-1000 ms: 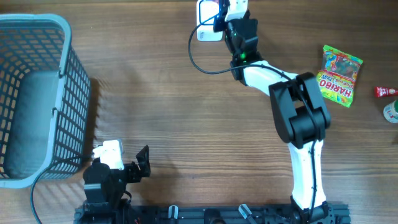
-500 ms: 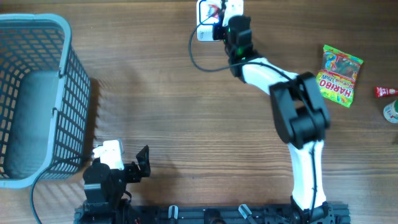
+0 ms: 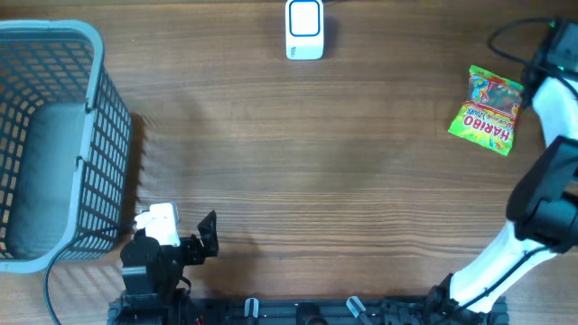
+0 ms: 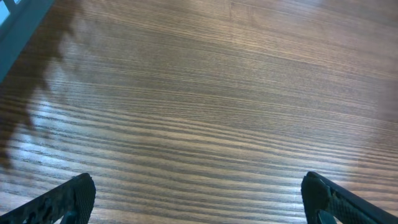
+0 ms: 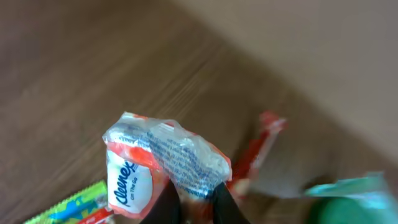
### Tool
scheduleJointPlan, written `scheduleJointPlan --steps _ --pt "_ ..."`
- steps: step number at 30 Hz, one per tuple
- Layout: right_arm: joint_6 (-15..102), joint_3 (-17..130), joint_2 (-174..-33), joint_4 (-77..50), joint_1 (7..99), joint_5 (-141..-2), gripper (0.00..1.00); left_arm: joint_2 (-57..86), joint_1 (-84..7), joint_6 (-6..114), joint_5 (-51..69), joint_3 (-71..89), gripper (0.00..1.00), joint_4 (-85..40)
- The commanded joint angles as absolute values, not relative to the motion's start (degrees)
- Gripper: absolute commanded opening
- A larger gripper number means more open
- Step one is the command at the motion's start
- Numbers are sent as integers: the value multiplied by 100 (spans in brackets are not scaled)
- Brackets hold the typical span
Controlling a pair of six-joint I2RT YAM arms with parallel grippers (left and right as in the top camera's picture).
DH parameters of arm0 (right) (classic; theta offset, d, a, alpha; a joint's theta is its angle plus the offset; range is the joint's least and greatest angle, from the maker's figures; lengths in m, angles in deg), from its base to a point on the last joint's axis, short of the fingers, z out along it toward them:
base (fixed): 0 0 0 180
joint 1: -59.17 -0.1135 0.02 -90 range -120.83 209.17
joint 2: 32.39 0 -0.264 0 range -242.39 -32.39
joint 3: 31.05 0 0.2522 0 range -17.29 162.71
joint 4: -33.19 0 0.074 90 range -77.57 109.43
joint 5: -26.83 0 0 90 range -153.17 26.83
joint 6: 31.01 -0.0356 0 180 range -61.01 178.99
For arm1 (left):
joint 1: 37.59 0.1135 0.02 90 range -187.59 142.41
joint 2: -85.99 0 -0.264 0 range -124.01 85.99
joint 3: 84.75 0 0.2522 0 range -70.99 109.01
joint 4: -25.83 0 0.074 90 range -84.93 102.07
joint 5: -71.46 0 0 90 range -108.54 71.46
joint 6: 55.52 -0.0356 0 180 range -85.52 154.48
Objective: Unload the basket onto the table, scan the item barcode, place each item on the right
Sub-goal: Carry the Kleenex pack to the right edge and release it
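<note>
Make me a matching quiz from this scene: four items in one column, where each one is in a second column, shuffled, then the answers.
Items
1. basket
2. white scanner
3. Haribo bag
4. Kleenex pack

Places
A. pinched in the right gripper
B. on the left side of the table
C. lying flat on the table's right side
D. at the table's far edge, near the middle

Pairs: 1-B, 2-D, 3-C, 4-A

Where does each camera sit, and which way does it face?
Overhead: above the table, looking straight down on basket, scanner, Haribo bag; left arm and right arm show.
Left wrist: low, facing the table; its open jaws' tips show.
Right wrist: looking down at a Kleenex pack pinched in its shut jaws.
Shared: overhead and left wrist both see the wooden table.
</note>
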State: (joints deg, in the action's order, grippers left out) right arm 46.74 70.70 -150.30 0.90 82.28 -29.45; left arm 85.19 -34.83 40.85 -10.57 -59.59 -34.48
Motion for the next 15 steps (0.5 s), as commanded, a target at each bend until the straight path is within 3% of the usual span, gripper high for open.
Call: scheduleJointPlan --steps 1,2,3,9,15 --pt "4381 7030 -15489 49 8204 -4014 9 8562 -3463 4118 -1068 -6022 100 -3448" --pt "4352 7030 -15502 -17 8187 -4038 62 8562 -3463 4118 -1070 -6022 100 -3448" --pt "4363 7059 -15410 -67 8176 -4031 100 8562 -3463 4118 -1070 -6022 100 -3448" --pt "4359 7229 -13393 -605 8054 -4399 100 8562 -3463 4118 -1070 -6022 100 -3448" --pt "4374 7229 -10602 -1604 7418 -8335 100 8562 -3463 4118 -1068 -6022 100 -3448"
